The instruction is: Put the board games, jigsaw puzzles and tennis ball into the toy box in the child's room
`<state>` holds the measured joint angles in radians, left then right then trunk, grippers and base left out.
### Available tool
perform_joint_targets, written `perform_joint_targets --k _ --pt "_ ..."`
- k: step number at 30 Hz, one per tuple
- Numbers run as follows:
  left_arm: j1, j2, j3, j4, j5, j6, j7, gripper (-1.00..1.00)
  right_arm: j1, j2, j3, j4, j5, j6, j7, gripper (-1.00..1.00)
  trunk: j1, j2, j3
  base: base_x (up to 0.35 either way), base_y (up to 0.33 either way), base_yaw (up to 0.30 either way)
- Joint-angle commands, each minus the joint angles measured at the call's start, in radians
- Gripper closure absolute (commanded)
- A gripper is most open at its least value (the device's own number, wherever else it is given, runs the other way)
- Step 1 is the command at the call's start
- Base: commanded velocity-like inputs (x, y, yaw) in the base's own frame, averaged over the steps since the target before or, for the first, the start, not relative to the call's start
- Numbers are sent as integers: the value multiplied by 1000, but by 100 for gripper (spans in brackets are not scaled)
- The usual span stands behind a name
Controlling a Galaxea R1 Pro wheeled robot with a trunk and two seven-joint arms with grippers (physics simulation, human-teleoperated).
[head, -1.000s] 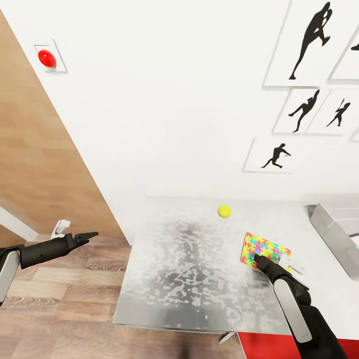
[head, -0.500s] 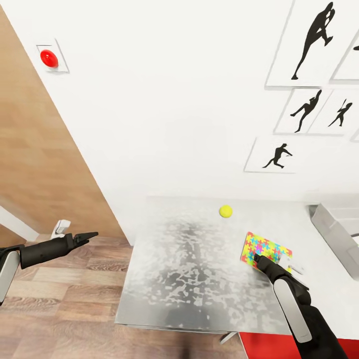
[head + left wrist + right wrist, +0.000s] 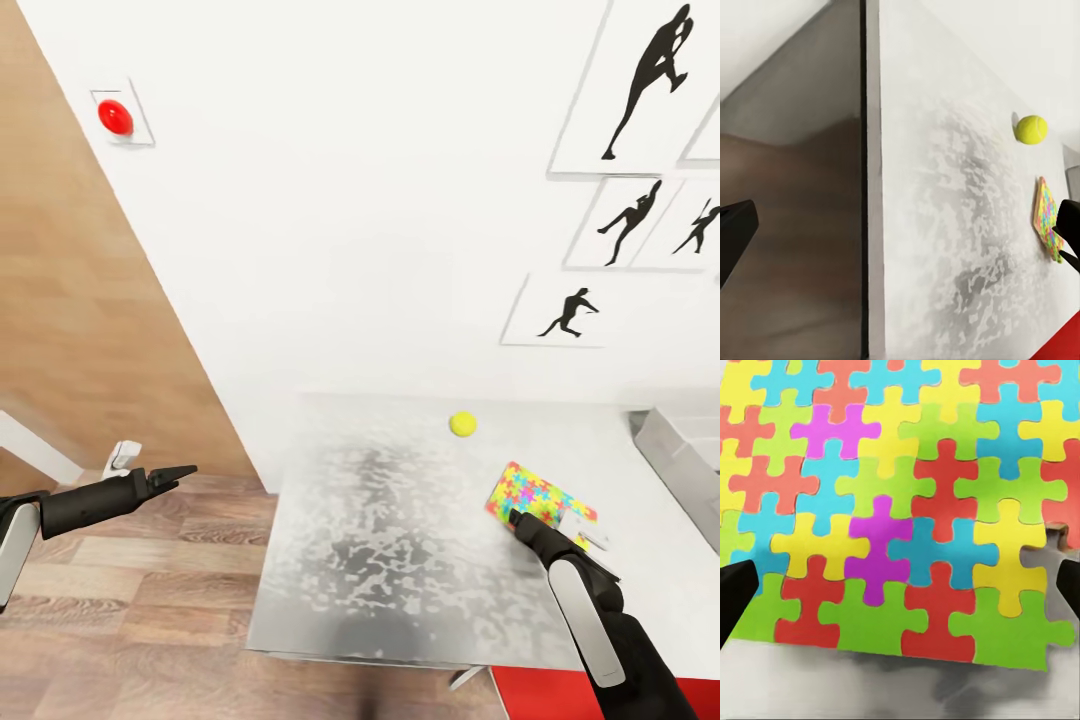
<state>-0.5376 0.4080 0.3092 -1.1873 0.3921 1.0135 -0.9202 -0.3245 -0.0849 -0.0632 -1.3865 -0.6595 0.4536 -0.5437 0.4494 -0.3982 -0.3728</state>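
White table (image 3: 400, 540), tennis ball (image 3: 462, 424), jigsaw puzzle (image 3: 535, 495), toy box (image 3: 685, 465)

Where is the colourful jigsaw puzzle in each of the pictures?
Head view: the jigsaw puzzle lies on the table, just ahead of the right gripper.
Left wrist view: a thin strip at the picture's right edge.
Right wrist view: close up, across most of the picture.
Shared landmark: the tennis ball, in the head and left wrist views.

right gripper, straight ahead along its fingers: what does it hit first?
Most likely the jigsaw puzzle. The right wrist view looks straight down onto it, and in the head view the right gripper sits at the puzzle's near edge on the table. Jaws open; height above it unclear.
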Motion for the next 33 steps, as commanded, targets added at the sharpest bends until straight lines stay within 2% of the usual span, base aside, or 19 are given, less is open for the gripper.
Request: perform_joint_targets --k 1,22,33 --pt "-1 0 1 0 -3 3 -5 -100 -1 -1 0 -2 -8 4 -7 -100 1 -2 -2 0 56 0" --pt "-1 0 1 0 -3 3 -5 -100 -1 -1 0 -2 -8 4 -7 -100 1 -2 -2 -39 26 0" --pt "-1 0 1 0 -3 2 -5 -100 0 -1 1 -3 -7 4 -7 -100 1 -2 -2 -57 105 0"
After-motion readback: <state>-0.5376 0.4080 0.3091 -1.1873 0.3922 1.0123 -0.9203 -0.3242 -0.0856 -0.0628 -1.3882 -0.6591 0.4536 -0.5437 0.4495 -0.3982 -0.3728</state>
